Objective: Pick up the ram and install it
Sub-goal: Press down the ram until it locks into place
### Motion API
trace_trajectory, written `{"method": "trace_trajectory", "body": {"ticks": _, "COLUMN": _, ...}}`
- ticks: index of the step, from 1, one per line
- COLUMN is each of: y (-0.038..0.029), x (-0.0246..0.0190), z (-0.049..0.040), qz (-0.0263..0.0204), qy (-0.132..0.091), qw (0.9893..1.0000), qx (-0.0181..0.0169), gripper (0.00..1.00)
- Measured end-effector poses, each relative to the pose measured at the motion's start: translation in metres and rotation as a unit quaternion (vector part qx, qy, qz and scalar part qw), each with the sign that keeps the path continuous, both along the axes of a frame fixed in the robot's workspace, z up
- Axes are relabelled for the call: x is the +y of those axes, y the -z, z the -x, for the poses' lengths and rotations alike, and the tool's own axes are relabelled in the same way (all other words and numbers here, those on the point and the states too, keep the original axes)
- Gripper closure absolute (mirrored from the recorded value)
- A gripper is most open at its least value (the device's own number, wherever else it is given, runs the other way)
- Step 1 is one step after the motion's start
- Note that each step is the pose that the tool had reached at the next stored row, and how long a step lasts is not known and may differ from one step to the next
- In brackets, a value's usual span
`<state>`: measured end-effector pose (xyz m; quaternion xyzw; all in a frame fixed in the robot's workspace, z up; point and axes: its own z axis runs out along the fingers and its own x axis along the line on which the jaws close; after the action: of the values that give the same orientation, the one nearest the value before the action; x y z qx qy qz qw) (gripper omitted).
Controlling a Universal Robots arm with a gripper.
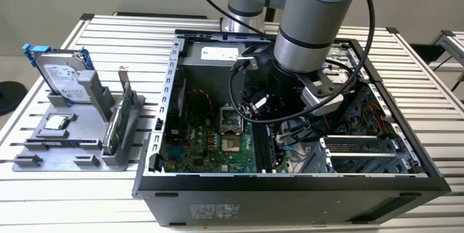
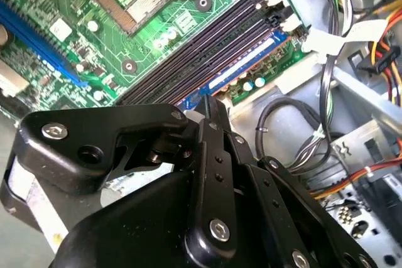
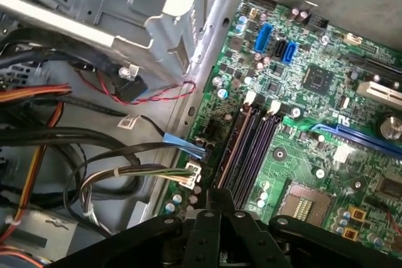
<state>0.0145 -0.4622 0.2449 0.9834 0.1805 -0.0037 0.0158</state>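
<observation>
**Tabletop**, slatted. Exterior view, left to right:

- **Fixture**, far left: holds drive and card, both upright.
- **Case**, centre, side open; board lies flat on its left half.
- **Ram**: on edge along the board's right margin, apparently in line with the outermost slot, beside the cables.
- **End effector**: fingers drawn together, judged clamped on the ram's upper edge.
- **Arm**: enters from far above, wrist plunged into the case, pointing down at the slot bank.

**Step in hand, judged:** seating. Good practice is to keep the stick square to the slot, press straight down and evenly, keep the latches free, and keep the wrist off the cables on the right.
</observation>
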Motion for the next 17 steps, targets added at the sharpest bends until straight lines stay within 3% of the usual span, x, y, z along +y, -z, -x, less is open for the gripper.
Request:
{"method": "trace_trajectory", "body": {"ticks": 4, "y": 0.0000, "x": 0.0000, "z": 0.0000, "qz": 0.0000, "qy": -0.033, "qw": 0.9995, "qx": 0.0000, "gripper": 1.00}}
{"method": "trace_trajectory", "body": {"ticks": 8, "y": 0.0000, "x": 0.0000, "z": 0.0000, "qz": 0.0000, "qy": -0.065, "qw": 0.9979, "qx": 0.0000, "gripper": 1.00}}
{"method": "trace_trajectory", "body": {"ticks": 12, "y": 0.0000, "x": 0.0001, "z": 0.0000, "qz": 0.0000, "qy": -0.094, "qw": 0.9956, "qx": 0.0000, "gripper": 1.00}}
{"method": "trace_trajectory", "body": {"ticks": 17, "y": 0.0000, "x": 0.0001, "z": 0.0000, "qz": 0.0000, "qy": -0.128, "qw": 0.9917, "qx": 0.0000, "gripper": 1.00}}
